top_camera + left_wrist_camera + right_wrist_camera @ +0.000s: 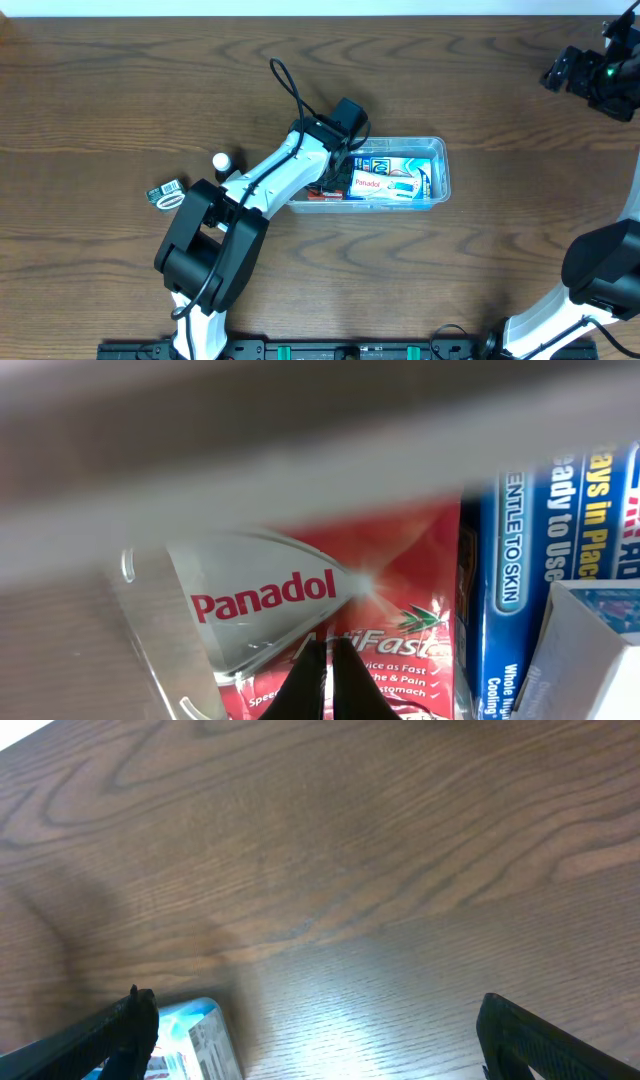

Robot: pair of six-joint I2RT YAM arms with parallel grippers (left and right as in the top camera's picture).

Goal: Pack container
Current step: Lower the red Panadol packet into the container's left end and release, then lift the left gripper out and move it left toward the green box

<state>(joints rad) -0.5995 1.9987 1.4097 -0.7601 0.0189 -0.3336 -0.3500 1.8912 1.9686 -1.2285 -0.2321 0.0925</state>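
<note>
The clear container (441,168) lies at the middle of the table. It holds a white and red Panadol box (383,185) and blue packets (402,163). My left gripper (337,172) reaches into its left end. In the left wrist view its jaws (330,660) are shut, with nothing seen between them, just above a red Panadol ActiFast packet (400,610) beside a blue box (520,560). The container's rim (300,450) is a blur across the top. My right gripper (578,72) hangs open and empty at the far right back; its wrist view (320,1040) shows bare table and a container corner (195,1030).
A small white round object (220,160) and a small dark-and-white packet (165,193) lie on the table left of the container, next to the left arm. A white box corner (590,650) shows beside the blue box in the container.
</note>
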